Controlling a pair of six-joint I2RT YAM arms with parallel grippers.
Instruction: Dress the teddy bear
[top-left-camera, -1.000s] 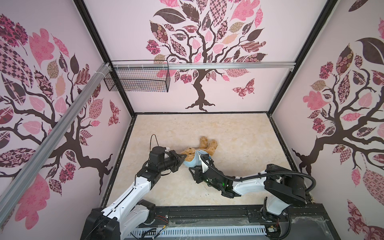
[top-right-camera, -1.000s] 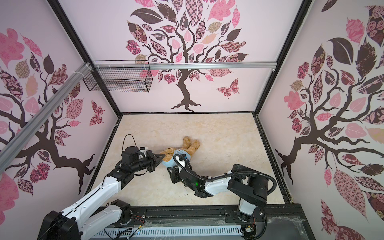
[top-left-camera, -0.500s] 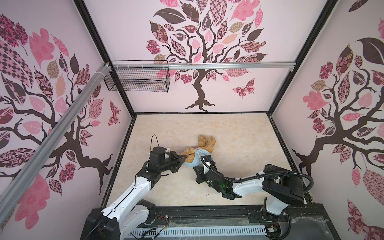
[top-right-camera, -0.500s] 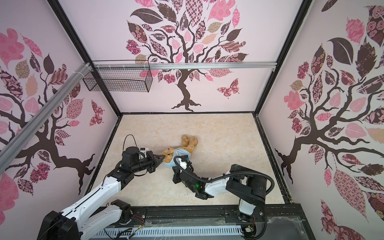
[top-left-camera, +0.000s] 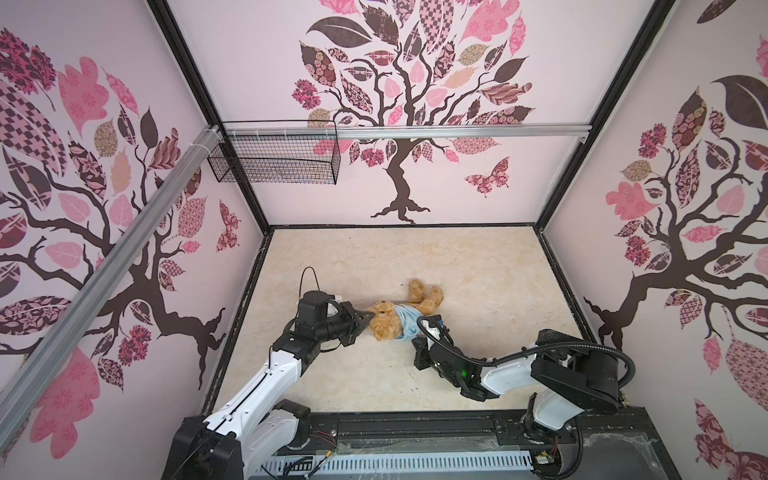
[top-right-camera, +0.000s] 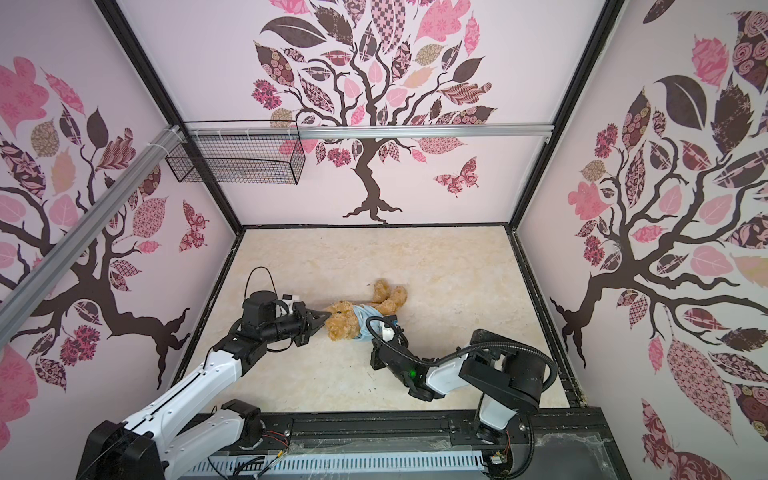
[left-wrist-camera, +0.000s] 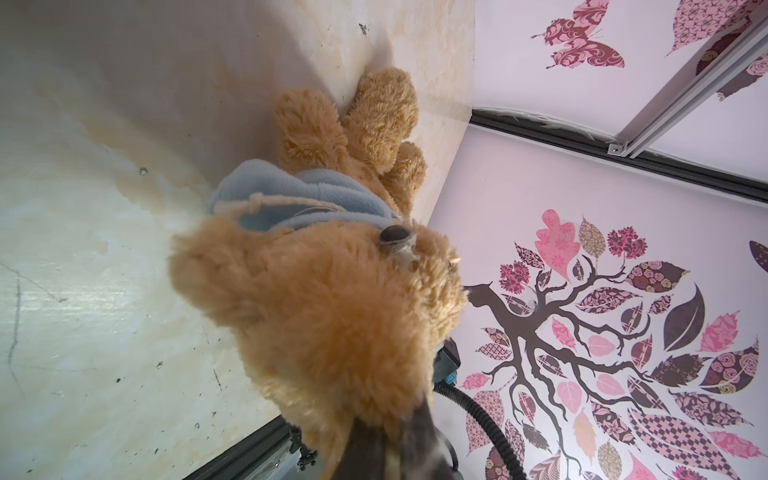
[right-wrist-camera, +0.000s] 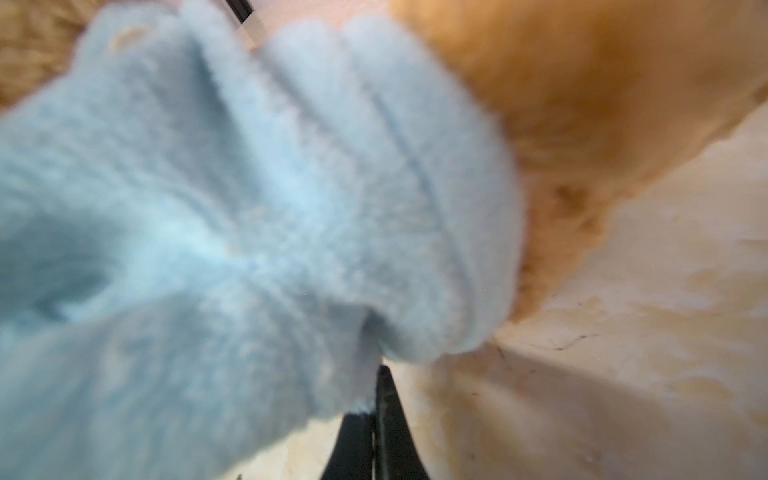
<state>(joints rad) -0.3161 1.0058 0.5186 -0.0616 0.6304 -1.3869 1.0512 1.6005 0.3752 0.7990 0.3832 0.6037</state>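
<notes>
The teddy bear (top-left-camera: 384, 322) (top-right-camera: 340, 321) lies on the table in both top views, head to the left and legs to the far right. A light-blue shirt (top-left-camera: 405, 318) (top-right-camera: 361, 322) is bunched round its torso. My left gripper (top-left-camera: 368, 318) (top-right-camera: 324, 318) is shut on the fur at the top of the bear's head (left-wrist-camera: 324, 307), and a tuft shows between the fingers of this left gripper (left-wrist-camera: 390, 440). My right gripper (top-left-camera: 411, 332) (top-right-camera: 372, 336) is at the shirt's near edge. Close up, this right gripper (right-wrist-camera: 376, 399) is shut on the shirt (right-wrist-camera: 249, 208), beside the bear's fur (right-wrist-camera: 582, 104).
A black wire basket (top-left-camera: 274, 160) hangs from the aluminium rail (top-left-camera: 457, 132) on the back wall. Patterned walls close the table on three sides. A black frame (top-left-camera: 415, 419) runs along the front edge, where both arm bases stand.
My right gripper has closed on the shirt's edge and shifted slightly toward the bear's torso. The left gripper has kept its hold on the head.
</notes>
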